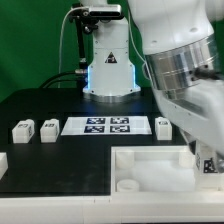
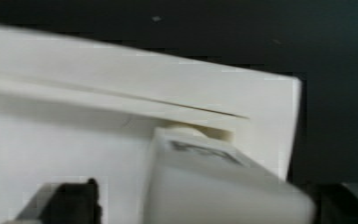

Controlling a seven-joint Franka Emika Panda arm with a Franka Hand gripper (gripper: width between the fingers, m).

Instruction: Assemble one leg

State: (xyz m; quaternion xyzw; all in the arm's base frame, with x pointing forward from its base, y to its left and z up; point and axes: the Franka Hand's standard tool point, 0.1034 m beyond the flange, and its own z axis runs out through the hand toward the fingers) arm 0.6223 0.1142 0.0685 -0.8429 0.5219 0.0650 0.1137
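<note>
Open black table lies before the marker board; the tray and arm block the exterior view's right.

A black table fills the scene before a green backdrop. The marker board lies flat near the middle, showing its dark tags. A large white tray-like piece sits at the near edge, toward the exterior view's right

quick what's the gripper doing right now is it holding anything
Gripper: opening around a leg at the corner of the white tray-like piece.
</note>
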